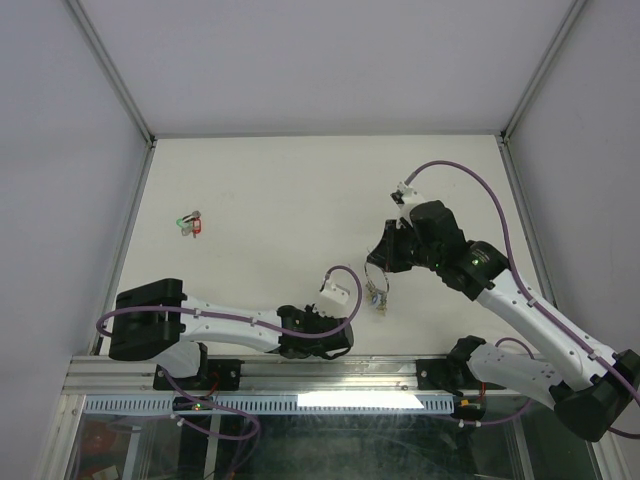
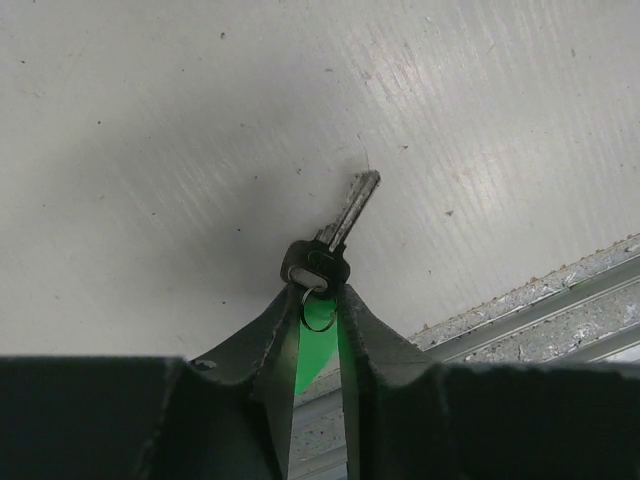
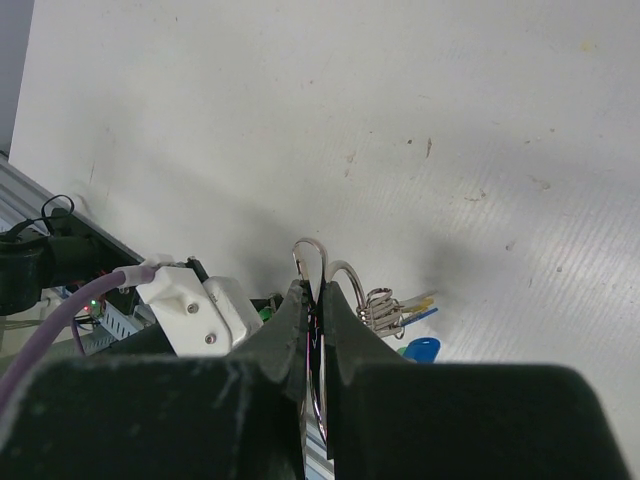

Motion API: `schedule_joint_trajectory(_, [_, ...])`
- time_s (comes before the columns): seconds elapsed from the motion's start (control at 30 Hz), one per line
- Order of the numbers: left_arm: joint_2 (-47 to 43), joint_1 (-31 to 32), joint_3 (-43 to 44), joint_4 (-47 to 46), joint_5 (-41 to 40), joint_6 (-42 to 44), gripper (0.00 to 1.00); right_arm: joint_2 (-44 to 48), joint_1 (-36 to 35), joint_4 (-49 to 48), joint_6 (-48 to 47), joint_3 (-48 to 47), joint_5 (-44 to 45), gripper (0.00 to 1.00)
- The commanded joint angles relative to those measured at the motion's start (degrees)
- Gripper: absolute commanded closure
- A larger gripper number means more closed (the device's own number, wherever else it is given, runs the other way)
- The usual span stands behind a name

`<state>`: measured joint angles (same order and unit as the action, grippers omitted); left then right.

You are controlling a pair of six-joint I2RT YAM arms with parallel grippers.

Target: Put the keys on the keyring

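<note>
The white table (image 1: 300,190) fills the top view. The left arm (image 1: 230,322) lies along the bottom edge and the right arm (image 1: 520,300) comes in from the lower right, so their tips sit near each other at centre, probably to bring key and ring together.

The right gripper (image 3: 315,295) has its fingers pressed together on the keyring (image 3: 312,255). The wire loops stand up clear of the tips, with a blue tag (image 3: 422,350) hanging just to the right, which leaves the ring exposed for threading.

The left gripper (image 2: 320,295) pinches the green-tagged key (image 2: 345,215) by its green tag (image 2: 318,335), at the middle of its frame, with the blade pointing free toward the upper right.

A small green-and-red cluster (image 1: 190,222) lies well apart, at the upper left.
</note>
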<state>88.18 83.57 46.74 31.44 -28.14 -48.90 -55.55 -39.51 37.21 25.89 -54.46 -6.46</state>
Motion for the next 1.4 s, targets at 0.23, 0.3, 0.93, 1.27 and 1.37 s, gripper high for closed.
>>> schedule_joint_trajectory(0.23, [-1.08, 0.1, 1.32, -0.08, -2.1, 0.54, 1.0, 1.72, 0.28, -3.56, 0.65, -0.11, -0.81, 1.0])
schedule_joint_trajectory(0.3, [-1.93, 0.1, 1.57, 0.59, -2.96, 1.41, 1.0, 1.81, 0.26, -3.49, 0.65, 0.03, -0.75, 1.0])
schedule_joint_trajectory(0.93, [-26.08, -11.06, -6.83, -10.4, 13.87, 28.54, 1.0, 2.83, 0.3, -5.04, -1.72, -0.07, -1.26, 1.0])
schedule_joint_trajectory(1.27, [-3.33, -16.69, 5.43, -2.14, 25.41, 41.71, 1.0, 2.81, 0.29, -3.95, -0.85, -0.12, 0.13, 1.0])
schedule_joint_trajectory(1.37, [-0.9, -19.5, 6.76, -3.68, 26.14, 42.53, 1.0, 3.16, 0.25, -3.72, -0.84, 0.12, 0.42, 1.0])
